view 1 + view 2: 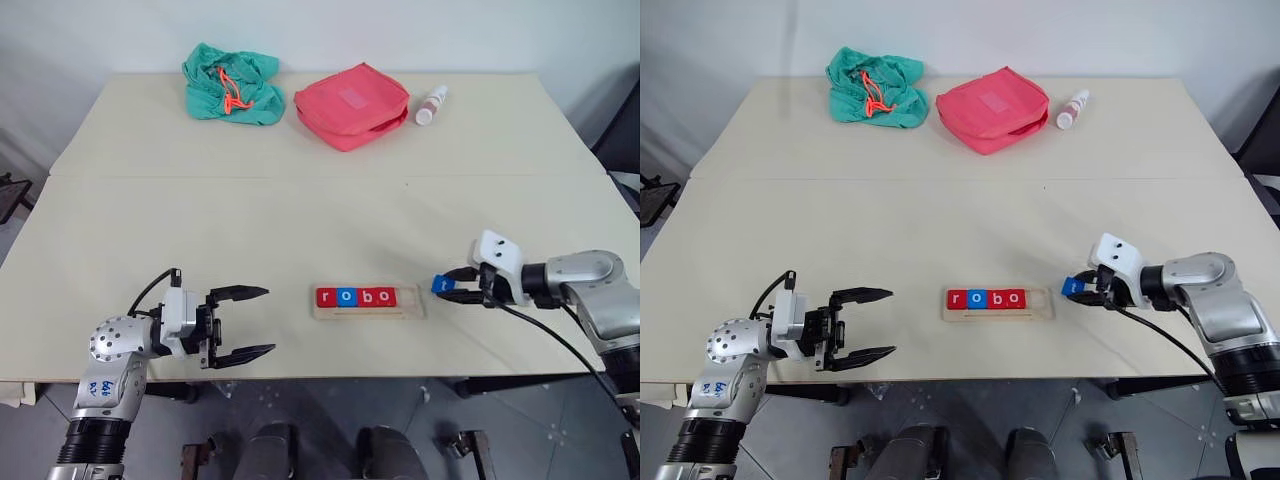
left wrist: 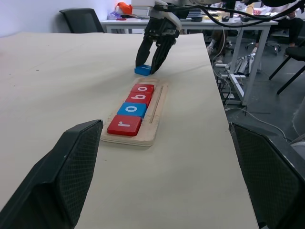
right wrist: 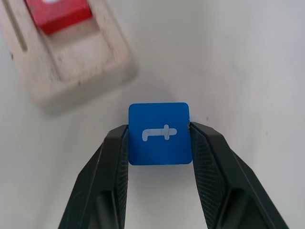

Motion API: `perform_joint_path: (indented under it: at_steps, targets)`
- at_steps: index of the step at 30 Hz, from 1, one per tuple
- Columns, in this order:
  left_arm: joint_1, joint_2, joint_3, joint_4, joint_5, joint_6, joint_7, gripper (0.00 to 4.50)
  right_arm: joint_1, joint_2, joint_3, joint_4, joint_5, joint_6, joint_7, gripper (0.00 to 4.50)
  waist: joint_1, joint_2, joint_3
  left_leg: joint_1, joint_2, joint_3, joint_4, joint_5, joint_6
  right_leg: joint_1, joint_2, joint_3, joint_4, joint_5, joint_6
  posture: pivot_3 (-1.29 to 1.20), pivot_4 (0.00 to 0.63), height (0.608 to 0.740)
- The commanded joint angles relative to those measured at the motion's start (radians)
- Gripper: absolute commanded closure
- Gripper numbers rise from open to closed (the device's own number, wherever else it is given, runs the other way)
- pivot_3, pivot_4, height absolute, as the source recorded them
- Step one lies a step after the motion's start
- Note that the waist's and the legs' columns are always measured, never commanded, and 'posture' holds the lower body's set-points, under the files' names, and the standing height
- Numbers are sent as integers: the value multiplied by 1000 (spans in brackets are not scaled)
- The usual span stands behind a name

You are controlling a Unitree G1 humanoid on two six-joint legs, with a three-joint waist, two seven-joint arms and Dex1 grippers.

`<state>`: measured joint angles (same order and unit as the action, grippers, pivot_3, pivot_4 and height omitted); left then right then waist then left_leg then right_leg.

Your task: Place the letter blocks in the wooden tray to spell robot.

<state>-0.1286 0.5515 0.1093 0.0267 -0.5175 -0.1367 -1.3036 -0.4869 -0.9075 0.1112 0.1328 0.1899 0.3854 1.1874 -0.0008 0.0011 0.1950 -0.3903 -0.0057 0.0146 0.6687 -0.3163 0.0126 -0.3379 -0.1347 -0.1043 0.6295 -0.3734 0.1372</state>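
Blue square t block (image 3: 159, 133) sits pinched in the right gripper (image 1: 452, 287) jaws just beside the pale wooden tray (image 1: 415, 312), where r, o, b, o wait, so next it needs the empty end slot, while the left gripper (image 1: 240, 322) gapes empty.

The left gripper (image 1: 255, 321) points level toward the right, fingers spread wide. The right gripper (image 3: 159, 138) angles downward, fingers pinching a blue block (image 3: 159, 133).
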Motion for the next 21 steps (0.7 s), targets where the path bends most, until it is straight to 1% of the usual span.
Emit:
perform_joint_path:
  at_steps: [1, 5, 8, 13, 21]
  targets:
    - [-10, 5, 7, -10, -14, -15, -13, 0, -34, 3, -12, -145, 54, 85, 20, 3028, 0, 0, 0, 0, 0, 0, 0, 0, 0, 0, 0, 0, 0, 0, 0, 0, 150, 740]
    - [-36, 9, 5, 21, -12, -22, -35, 0, -39, 15, 34, -247, 73, 153, 45, 3028, 2, 0, 0, 0, 0, -1, 0, 0, 0, 0, 0, 0, 0, 0, 0, 0, 150, 740]
    - [-55, 11, 7, 41, -10, -26, -47, 0, -45, 31, 73, -261, 56, 154, 49, 3028, 3, 0, 0, 0, 0, -1, 0, 0, 0, 0, 0, 0, 0, 0, 0, 0, 150, 740]
    - [-69, 13, 8, 54, -6, -29, -55, 0, -78, 39, 113, -207, 19, 107, 60, 3028, -1, 0, 0, 0, 0, -1, 0, 0, 0, 0, 0, 0, 0, 0, 0, 0, 150, 740]
    - [-49, 13, 15, 34, -7, -30, -41, 0, -122, 50, 130, -113, -17, 38, 94, 3028, 0, 0, 0, 0, 0, -1, 0, 0, 0, 0, 0, 0, 0, 0, 0, 0, 150, 740]
